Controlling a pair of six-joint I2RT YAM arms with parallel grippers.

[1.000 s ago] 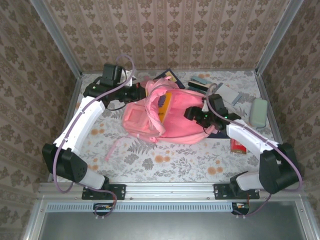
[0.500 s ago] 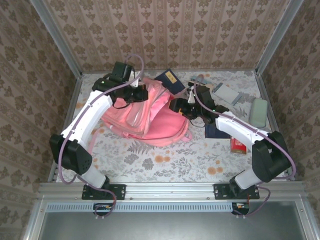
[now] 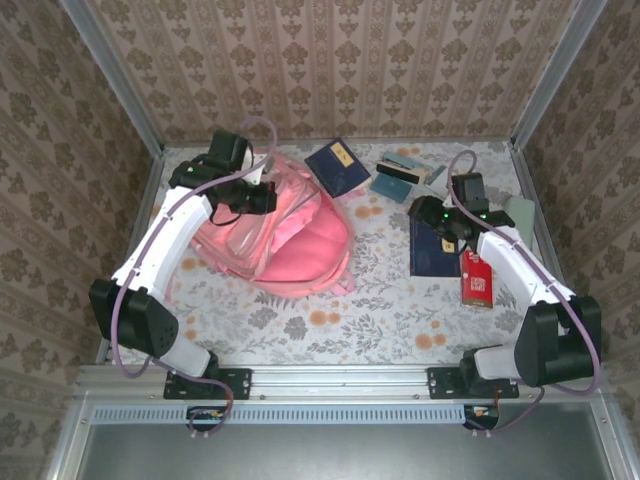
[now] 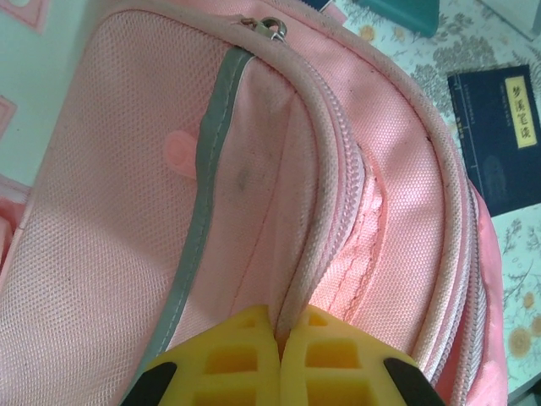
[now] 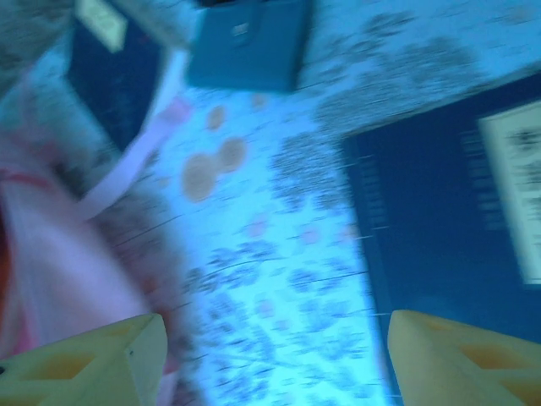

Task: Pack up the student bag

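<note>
Pink student bag (image 3: pixel 295 240) lies on the table (image 3: pixel 390 305); the left gripper (image 4: pixel 280 330) is pinched tight on a fabric fold beside the bag's zipper. Right of the bag, the right gripper (image 3: pixel 428 213) hovers spread wide over a dark blue book's (image 3: pixel 432 255) edge.

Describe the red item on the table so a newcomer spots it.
Find the pink student bag on the left half of the table, then look across to the right arm. A navy book lies flat there, with the red packet beside its right edge. Nothing else nearby is red.
</note>
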